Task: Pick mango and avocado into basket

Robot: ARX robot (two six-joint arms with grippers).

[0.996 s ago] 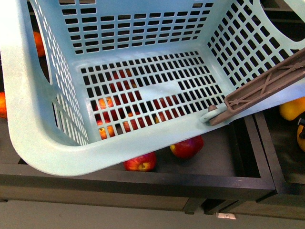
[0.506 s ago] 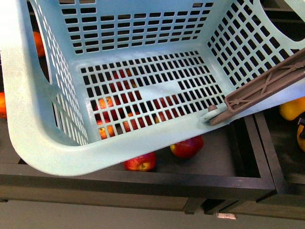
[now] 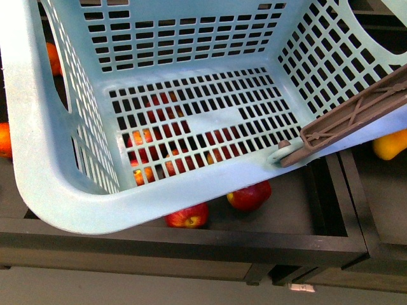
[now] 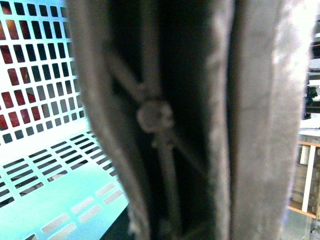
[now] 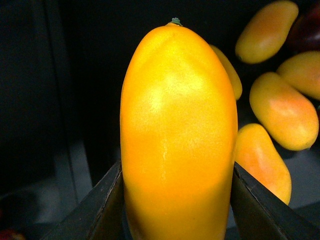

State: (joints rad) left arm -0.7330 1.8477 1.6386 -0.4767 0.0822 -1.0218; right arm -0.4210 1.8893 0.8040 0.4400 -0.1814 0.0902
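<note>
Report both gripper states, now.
Left gripper: not in view; the basket handle fills its camera, so it cannot be told.
Right gripper: closed on the mango.

Bright even light, left wrist blurred

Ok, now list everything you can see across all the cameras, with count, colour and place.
basket: one, light teal, slotted, tilted above the bin, nothing inside
handle: one, brown, hinged on the basket's rim; a blurred close-up in the left wrist view
apples: two red ones in the open below the basket, more showing through its floor
orange fruits: two, left of the basket, partly hidden
bin: one, dark, under the basket
mango: one, yellow, upright
loose mangoes: at least five, yellow-orange, beyond the held one
right gripper: dark, shut on the mango
left gripper: not visible
</note>
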